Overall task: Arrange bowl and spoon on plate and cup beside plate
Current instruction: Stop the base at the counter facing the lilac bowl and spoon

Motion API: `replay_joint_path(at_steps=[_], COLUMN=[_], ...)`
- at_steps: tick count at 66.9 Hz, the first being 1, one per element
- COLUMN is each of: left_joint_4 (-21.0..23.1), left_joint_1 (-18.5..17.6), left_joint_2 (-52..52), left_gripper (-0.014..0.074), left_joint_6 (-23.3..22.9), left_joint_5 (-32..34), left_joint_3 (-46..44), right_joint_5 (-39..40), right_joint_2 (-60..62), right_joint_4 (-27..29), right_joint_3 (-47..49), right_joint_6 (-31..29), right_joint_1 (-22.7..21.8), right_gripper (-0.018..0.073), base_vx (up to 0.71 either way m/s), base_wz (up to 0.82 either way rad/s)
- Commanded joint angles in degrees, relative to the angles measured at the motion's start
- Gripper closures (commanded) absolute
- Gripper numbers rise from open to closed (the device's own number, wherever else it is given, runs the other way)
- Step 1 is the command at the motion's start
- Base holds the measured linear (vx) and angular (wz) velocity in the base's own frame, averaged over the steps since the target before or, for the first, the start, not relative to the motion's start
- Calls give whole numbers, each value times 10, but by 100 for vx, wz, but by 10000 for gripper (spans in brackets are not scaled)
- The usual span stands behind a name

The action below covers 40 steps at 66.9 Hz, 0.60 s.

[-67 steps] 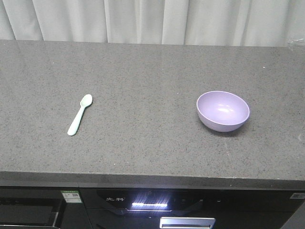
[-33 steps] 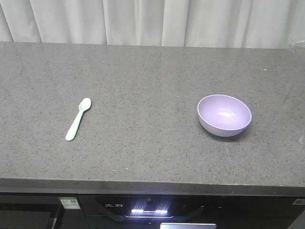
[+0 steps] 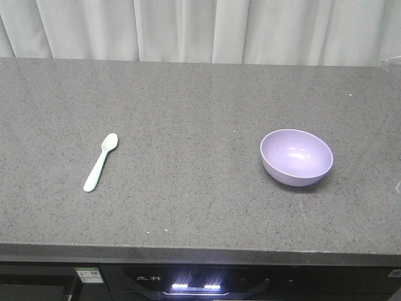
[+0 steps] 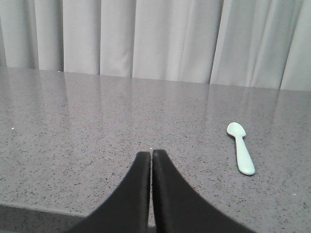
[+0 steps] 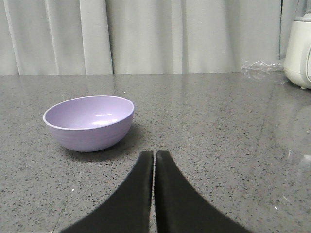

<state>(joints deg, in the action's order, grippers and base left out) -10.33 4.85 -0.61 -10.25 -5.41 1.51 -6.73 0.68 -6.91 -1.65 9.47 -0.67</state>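
Observation:
A pale lavender bowl sits upright on the right half of the grey counter; in the right wrist view the bowl lies ahead and to the left of my right gripper, which is shut and holds nothing. A mint-green spoon lies on the left half, scoop end pointing away. In the left wrist view the spoon is off to the right of my left gripper, also shut and empty. The plate and the cup are out of view. Neither gripper shows in the front view.
White curtains hang behind the speckled grey counter. A white appliance and crumpled clear plastic stand at the far right back. The counter's front edge sits above a dark appliance panel with lit indicators.
The front view has shifted: the counter, bowl and spoon sit lower in the frame and less of the appliance panel below shows. Bowl and spoon keep their places on the counter.

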Motion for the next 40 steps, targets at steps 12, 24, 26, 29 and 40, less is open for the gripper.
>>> replay_joint_path(at_steps=[12, 24, 26, 29, 40], left_joint_4=[5, 5, 5, 5, 5], left_joint_1=[0, 0, 0, 0, 0], left_joint_2=[-8, -8, -8, -8, -8], left_gripper=[602, 602, 602, 602, 602], left_joint_6=[-3, -3, -3, -3, -3], left_joint_5=[44, 44, 44, 44, 44], left_joint_3=[12, 12, 12, 12, 12], right_joint_5=[38, 38, 38, 38, 38], right_joint_2=[5, 5, 5, 5, 5], right_joint_4=[-3, -3, -3, -3, -3], right_joint_3=[-4, -4, -4, -4, -4], right_joint_6=[-8, -8, -8, -8, -8], right_joint_1=[0, 0, 0, 0, 0], right_gripper=[561, 561, 561, 561, 561], base_vx=[4, 4, 4, 4, 4], base_wz=[0, 0, 0, 0, 0])
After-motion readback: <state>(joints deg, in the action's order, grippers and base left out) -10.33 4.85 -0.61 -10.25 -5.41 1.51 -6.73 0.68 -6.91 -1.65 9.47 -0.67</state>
